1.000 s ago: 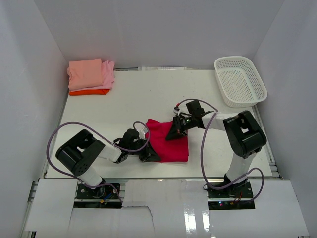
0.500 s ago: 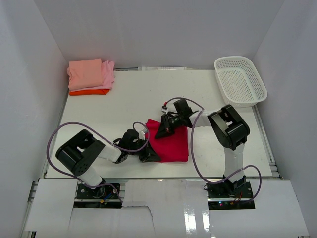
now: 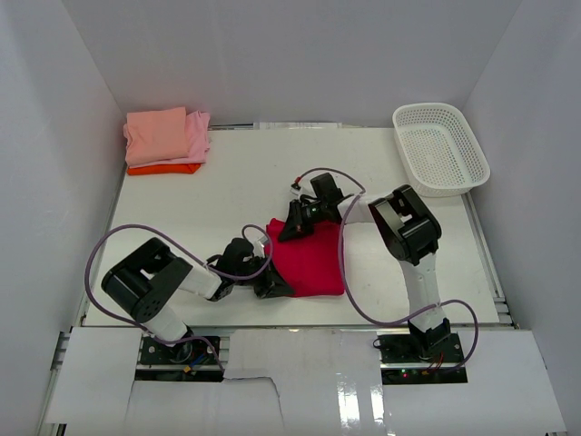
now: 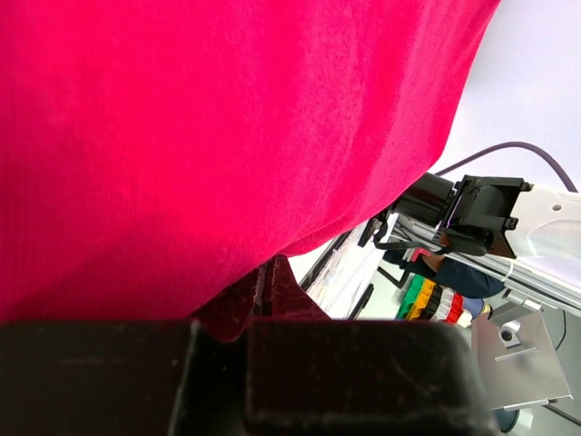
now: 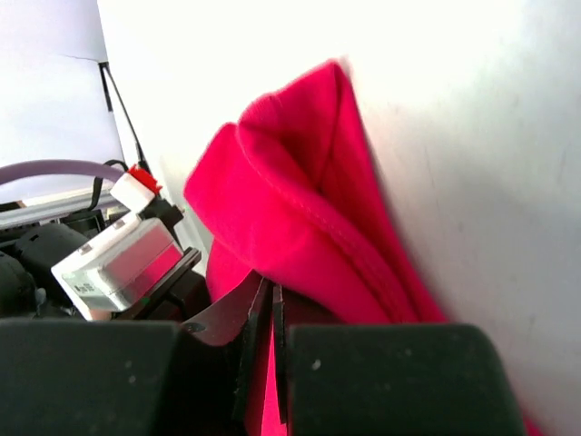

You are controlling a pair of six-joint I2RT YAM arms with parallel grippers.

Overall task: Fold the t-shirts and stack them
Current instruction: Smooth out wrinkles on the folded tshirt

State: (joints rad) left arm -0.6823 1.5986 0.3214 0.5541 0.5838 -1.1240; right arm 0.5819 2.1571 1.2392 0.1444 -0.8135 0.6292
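Item 1: crimson t-shirt [image 3: 309, 259], part-folded, lying near-centre of counter [image 3: 236, 182] between the two arms; roughly rectangular, w/ far-left corner gathered into a bunched fold. Item 2: left pincer [image 3: 270, 283], jaws together, clamped on the shirt's near-left edge, low to the counter; wrist view shows cloth filling the frame and a sliver nipped at the jaw seam. Prob. purpose: anchor pt, so the cloth doesn't slide while the other side is worked. Item 3: right pincer [image 3: 292, 225], jaws together, clamped on the far-left corner; wrist view shows a doubled hem rising out of the closed jaws. Arm reaches across the shirt from the right, judged as carrying one edge over the body, i.e. a fold step in hand, not yet laid flat. Item 4: finished stack, far-left corner of counter, well apart from the work: salmon-pink shirt [image 3: 156, 134] on top, light pink shirt [image 3: 199, 138] under it, orange shirt [image 3: 163, 169] at bottom. Kept out of the way, prob. destination for the crimson one. Item 5: white lattice basket [image 3: 440, 150], far-right corner; no part in this step.
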